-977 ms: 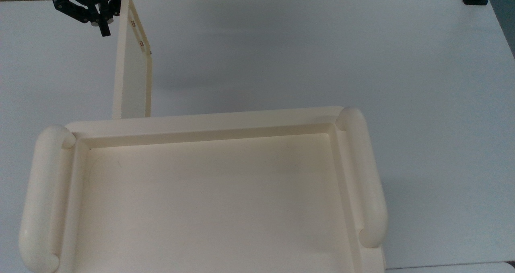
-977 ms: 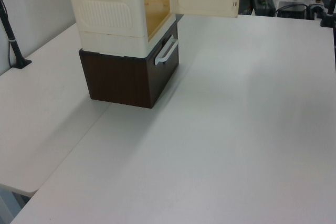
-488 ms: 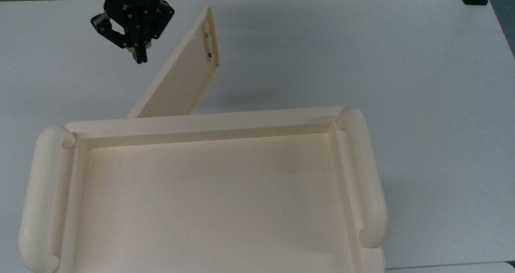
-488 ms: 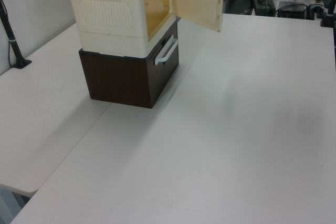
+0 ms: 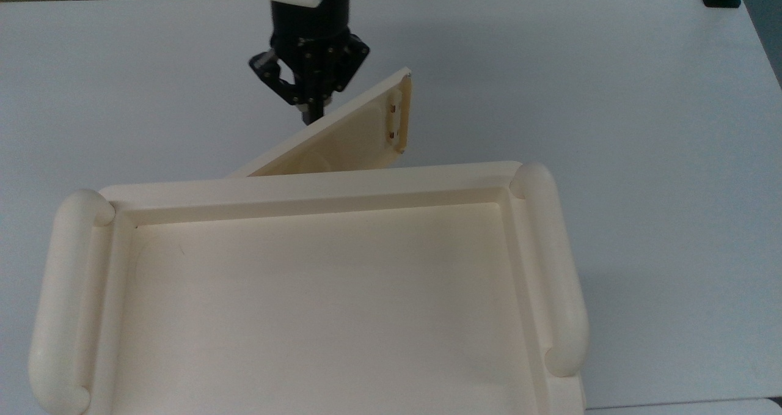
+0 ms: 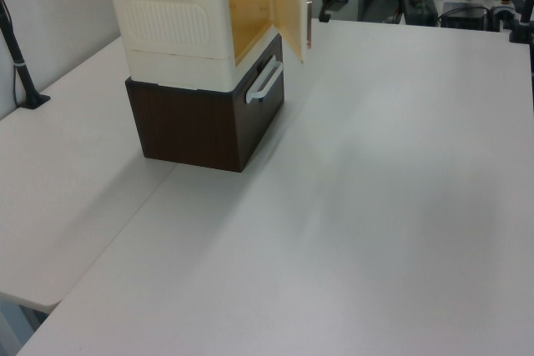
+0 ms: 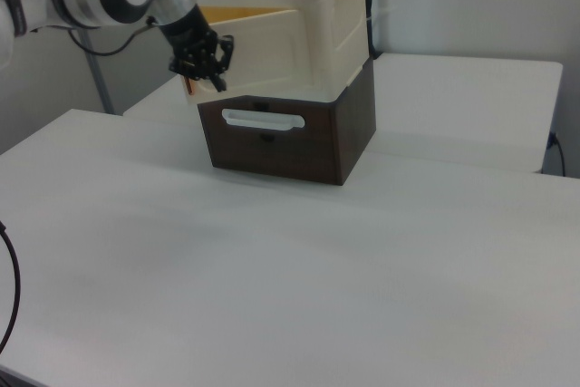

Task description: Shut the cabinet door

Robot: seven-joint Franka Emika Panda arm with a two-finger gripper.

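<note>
The cream cabinet door (image 5: 342, 140), copper-brown fittings near its free edge, stands ajar from the cabinet (image 5: 305, 293) on a brown drawer unit (image 6: 209, 122), the clenched pincer (image 5: 310, 112) against its outer face.

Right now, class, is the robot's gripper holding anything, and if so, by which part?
Nothing is held. The gripper is pressed against the outer face of the half-open cabinet door, pushing rather than clamping it.
</note>
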